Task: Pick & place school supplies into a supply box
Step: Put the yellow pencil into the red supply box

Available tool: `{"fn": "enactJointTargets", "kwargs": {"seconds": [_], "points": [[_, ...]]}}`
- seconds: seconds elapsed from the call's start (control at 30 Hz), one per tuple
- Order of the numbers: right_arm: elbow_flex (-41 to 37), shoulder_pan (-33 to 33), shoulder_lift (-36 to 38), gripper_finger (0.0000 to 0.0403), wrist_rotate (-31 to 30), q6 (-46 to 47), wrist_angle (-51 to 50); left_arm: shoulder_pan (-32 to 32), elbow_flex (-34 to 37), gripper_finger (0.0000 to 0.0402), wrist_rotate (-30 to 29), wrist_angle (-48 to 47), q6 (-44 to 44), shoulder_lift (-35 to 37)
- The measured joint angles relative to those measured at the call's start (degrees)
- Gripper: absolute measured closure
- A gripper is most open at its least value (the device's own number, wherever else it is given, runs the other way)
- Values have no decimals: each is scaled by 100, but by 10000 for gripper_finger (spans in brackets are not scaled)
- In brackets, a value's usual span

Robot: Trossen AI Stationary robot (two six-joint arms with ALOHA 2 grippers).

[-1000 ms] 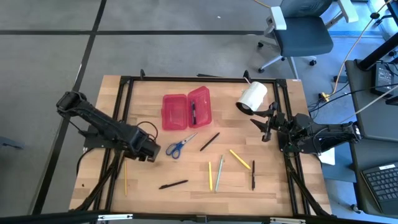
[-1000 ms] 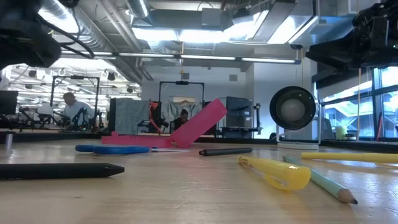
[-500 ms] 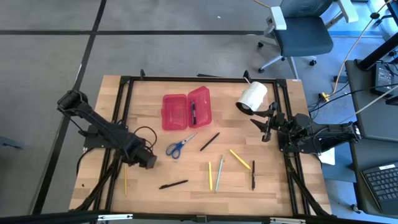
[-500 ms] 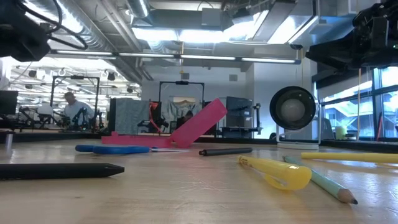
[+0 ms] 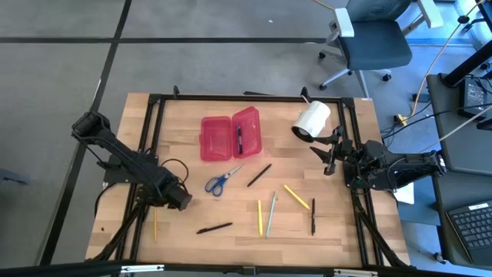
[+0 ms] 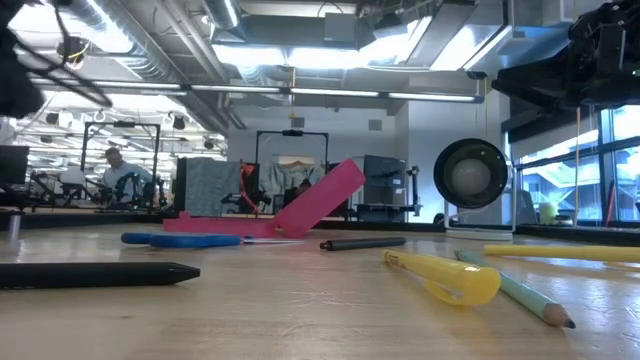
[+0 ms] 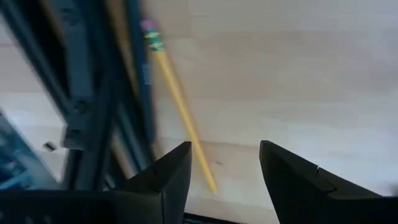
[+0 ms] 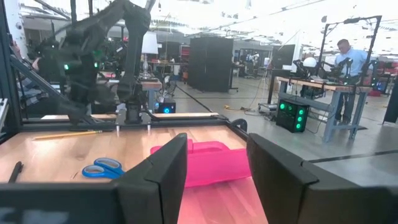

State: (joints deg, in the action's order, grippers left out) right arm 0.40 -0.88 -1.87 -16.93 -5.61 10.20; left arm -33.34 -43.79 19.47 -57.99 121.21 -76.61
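The red-pink supply box (image 5: 231, 137) lies open on the far middle of the table, a black pen (image 5: 238, 138) in its right half. Blue-handled scissors (image 5: 223, 179), black pens (image 5: 259, 175) (image 5: 214, 228) (image 5: 313, 216), a yellow pen (image 5: 296, 196) and two pencils (image 5: 260, 217) (image 5: 270, 214) lie flat on the wood. A yellow pencil (image 5: 154, 223) lies by the left frame rail. My left gripper (image 5: 178, 201) hangs open near that yellow pencil (image 7: 183, 115), which shows just beyond the left gripper (image 7: 224, 168). My right gripper (image 5: 327, 158), open, waits at the right side, facing the box (image 8: 205, 162).
A big white lamp stands at the far right, close to my right gripper. Black frame rails (image 5: 146, 154) run along the table's left and right sides; the left rail (image 7: 81, 106) is right beside the yellow pencil. People work in the room beyond the table.
My left gripper has moved toward the table's near edge and slightly left, away from the scissors and toward the yellow pencil by the left rail. In the low view it has slid out past the picture's left edge. Nothing on the table has moved.
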Motion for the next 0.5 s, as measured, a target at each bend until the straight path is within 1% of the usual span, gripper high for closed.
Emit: {"fn": "enactJointTargets", "kwargs": {"seconds": [0.2, 0.5], "points": [[0, 0, 0, 231, 0, -2, 54, 0, 292, 220, 519, 29, 106, -230], [-1, 1, 1, 231, 0, -70, 74, 0, 661, 220, 548, 601, 98, -314]]}}
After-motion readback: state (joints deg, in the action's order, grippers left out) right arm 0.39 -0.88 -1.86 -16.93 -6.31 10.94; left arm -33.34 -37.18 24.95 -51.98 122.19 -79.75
